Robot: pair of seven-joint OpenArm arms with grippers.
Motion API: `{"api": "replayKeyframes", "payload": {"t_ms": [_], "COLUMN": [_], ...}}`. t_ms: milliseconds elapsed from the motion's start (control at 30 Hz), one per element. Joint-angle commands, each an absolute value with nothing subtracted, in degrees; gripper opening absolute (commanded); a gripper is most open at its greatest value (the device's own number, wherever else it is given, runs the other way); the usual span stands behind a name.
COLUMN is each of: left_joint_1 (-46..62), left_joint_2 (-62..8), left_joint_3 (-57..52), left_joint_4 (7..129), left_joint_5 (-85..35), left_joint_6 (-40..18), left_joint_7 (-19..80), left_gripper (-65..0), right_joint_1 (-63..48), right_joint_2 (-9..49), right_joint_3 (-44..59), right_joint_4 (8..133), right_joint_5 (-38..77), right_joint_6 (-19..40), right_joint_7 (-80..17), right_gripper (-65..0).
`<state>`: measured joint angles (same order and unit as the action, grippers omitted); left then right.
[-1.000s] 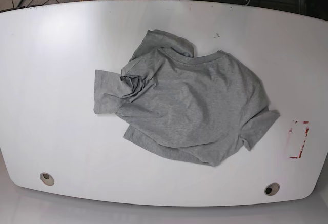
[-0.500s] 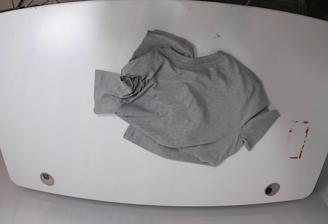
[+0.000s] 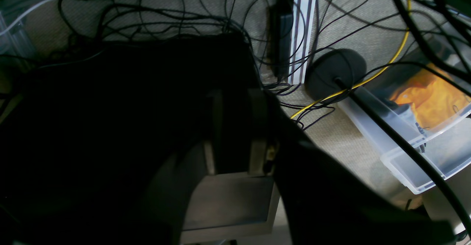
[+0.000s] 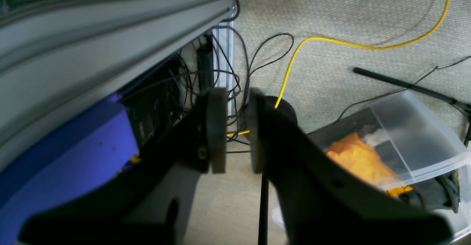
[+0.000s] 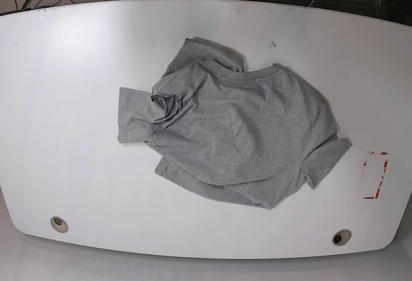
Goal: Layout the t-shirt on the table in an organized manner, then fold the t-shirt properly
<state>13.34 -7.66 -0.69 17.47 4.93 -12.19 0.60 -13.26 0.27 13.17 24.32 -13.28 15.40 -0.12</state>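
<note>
in the base view the near rim of the table [image 5: 193, 249] curves along the bottom of the frame, with one round grommet hole [image 5: 58, 224] at lower left and a second grommet hole [image 5: 341, 236] at lower right. a red-marked rectangle [image 5: 375, 175] sits at the right edge, just above that second hole.

the t-shirt [image 5: 238, 133] lies crumpled around the centre of the tabletop, plain grey side up, no lettering showing. its hem is the nearest part, low and centre. one sleeve [image 5: 132, 115] sticks out flat toward the left; the other sleeve [image 5: 327, 159] points to the lower right, apart from the red rectangle. the ribbed collar [image 5: 254, 72] is toward the top, and a bunched fold of cloth [image 5: 209, 51] humps up beyond it, upper centre. neither arm reaches over the table in this view.

both arms are off the table, their wrist cameras looking at the floor. the right gripper [image 4: 232, 125] sits mid-frame in its own view, fingers [image 4: 215, 123] upright and parallel with a narrow gap between them, nothing held; behind it are carpet, a yellow cable [image 4: 331, 42] and a clear plastic bin [image 4: 415, 145] with orange cloth inside.

the left gripper [image 3: 235, 131] is deep in shadow at centre frame; its fingers [image 3: 257, 127] look narrowly spaced and empty. tangled black cables [image 3: 184, 13] fill the top of that view.
</note>
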Motion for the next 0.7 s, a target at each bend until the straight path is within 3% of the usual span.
{"api": "replayKeyframes", "payload": {"t_ms": [0,267,667], "left_joint_1": [13.6,14.2,21.1], "left_joint_2": [-8.2,-8.2,-8.5], "left_joint_3": [-0.7,-0.8,-0.8], "left_joint_4": [17.6,17.9,21.6], "left_joint_5": [4.9,4.7,4.6], "left_joint_6": [-12.1,-12.3,-12.3], "left_joint_7": [0.5,-1.9,-11.2], "left_gripper": [-54.9,-54.9,-55.1], "right_joint_1": [-13.6,-16.4,-27.3], "right_joint_2": [0.3,-0.2,-3.5], "right_joint_3": [13.2,13.2,13.2], "right_joint_4": [24.6,28.4,45.6], "right_joint_5": [-13.0,-13.0,-13.0], "right_joint_6": [15.6,15.6,15.6], "right_joint_7": [0.2,0.2,0.0], "right_gripper": [-55.5,-55.6,-55.6]}}
